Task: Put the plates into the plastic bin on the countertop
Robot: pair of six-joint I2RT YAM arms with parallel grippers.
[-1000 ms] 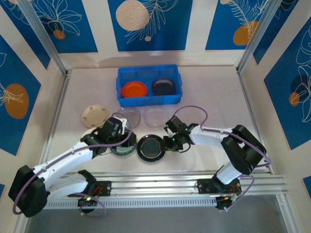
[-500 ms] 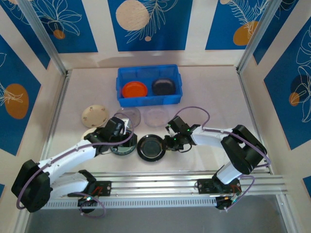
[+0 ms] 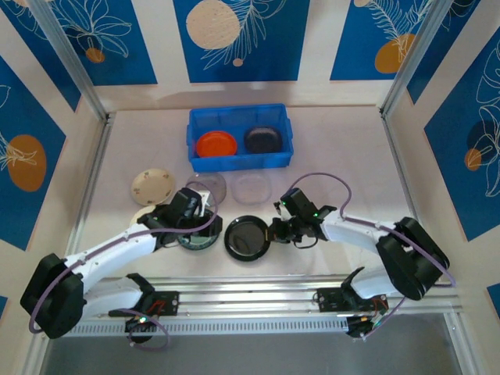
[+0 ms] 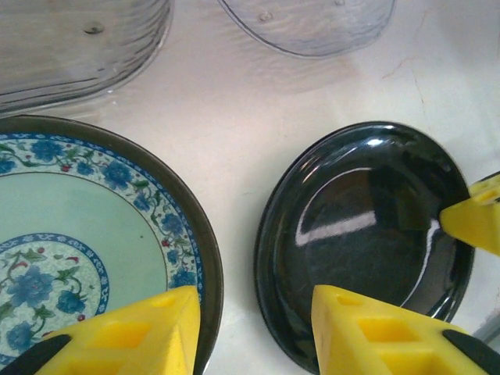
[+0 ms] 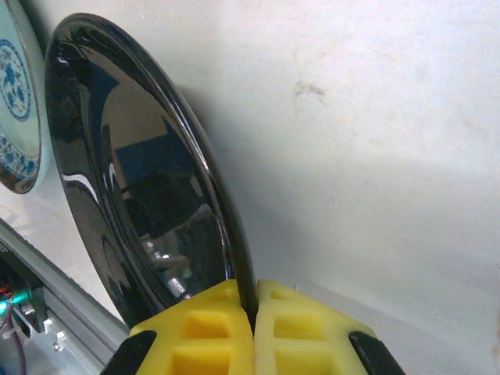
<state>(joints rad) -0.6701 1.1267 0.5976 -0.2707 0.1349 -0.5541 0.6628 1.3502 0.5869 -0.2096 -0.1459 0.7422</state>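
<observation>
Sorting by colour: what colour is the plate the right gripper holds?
Glossy black plate, clearest in the right wrist view.

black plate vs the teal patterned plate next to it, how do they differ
The black plate is plain glossy black; the teal-patterned plate has blue flowers on pale teal with a dark rim. The right gripper is shut on the black plate's rim; the teal-patterned plate is ungripped, with the left gripper open above its edge. Both are round and shallow, side by side, outside the plastic bin.
</observation>
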